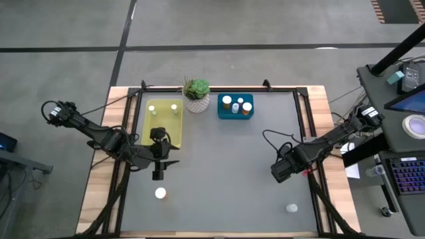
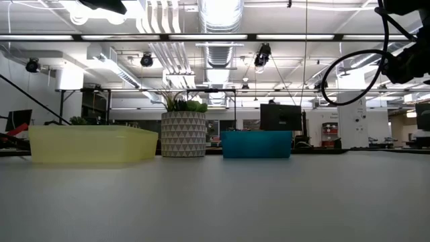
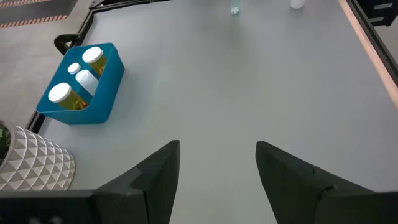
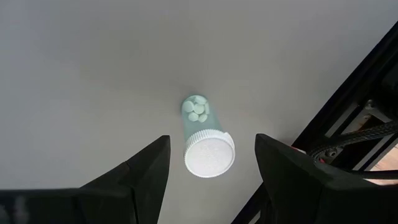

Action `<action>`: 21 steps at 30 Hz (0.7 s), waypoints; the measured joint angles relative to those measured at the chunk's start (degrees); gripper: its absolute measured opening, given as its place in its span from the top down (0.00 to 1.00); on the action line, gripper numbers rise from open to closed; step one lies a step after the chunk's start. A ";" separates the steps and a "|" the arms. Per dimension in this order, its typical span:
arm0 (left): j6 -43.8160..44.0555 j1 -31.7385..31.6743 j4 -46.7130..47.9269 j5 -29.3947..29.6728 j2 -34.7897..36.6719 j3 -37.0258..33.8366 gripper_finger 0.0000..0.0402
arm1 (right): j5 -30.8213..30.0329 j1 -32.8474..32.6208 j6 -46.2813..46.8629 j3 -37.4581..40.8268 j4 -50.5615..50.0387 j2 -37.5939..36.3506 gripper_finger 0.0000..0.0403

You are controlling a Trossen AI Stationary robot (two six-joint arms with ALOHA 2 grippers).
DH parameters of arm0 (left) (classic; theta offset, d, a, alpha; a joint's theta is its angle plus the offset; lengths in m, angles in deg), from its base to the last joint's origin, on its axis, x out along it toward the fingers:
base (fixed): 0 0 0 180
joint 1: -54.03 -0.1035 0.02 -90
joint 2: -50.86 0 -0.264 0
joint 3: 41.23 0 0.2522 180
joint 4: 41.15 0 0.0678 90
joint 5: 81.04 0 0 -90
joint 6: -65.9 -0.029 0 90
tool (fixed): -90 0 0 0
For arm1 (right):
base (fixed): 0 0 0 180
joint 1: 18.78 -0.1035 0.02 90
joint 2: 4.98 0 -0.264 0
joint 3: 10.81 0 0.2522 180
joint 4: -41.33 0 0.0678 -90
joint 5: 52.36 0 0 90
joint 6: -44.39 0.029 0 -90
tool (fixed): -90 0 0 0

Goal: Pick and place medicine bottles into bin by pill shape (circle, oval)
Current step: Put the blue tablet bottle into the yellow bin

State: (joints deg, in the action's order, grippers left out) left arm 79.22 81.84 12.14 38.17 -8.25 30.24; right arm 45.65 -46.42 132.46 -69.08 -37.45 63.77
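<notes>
- From above, only a tiny bottle (image 1: 291, 208) is seen at the lower right of the counter (image 1: 226, 166).
- Up close, round pills are shown inside it, between the right gripper's (image 4: 211, 171) wide, empty fingers (image 4: 134, 177).
- The left gripper (image 3: 216, 171) is seen spread wide and empty, with four bottles in the blue bin (image 3: 99, 93).

The flat grey counter (image 1: 226, 159) is edged in pale wood, and both pincers, the left pincer (image 3: 216, 163) and the right pincer (image 4: 211, 163), are matte black. Between the right pincer's fingers lies a clear cylindrical bottle with a ribbed white cap (image 4: 207, 144), holding pale mint-green round pills. Beyond the left pincer stand a teal rectangular bin (image 3: 84, 87) of white-capped amber bottles, a translucent yellow tray (image 1: 163, 123), and a white pot with a grey triangle pattern (image 2: 183, 134) holding a green plant.
</notes>
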 joint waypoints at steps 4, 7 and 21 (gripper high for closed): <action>0.00 0.00 0.00 0.00 -0.02 0.00 0.51 | 0.00 0.00 0.90 0.45 0.32 0.00 0.44; 0.00 -0.01 0.00 0.00 -0.02 0.00 0.51 | 0.02 0.00 1.17 0.83 1.05 0.00 0.44; -0.04 -0.02 0.00 0.00 -0.02 0.00 0.51 | 0.02 0.00 1.99 1.26 1.53 0.00 0.75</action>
State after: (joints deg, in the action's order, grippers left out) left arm 79.18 81.82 12.14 38.17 -8.27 30.24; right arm 45.67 -46.42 134.45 -67.81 -35.92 63.77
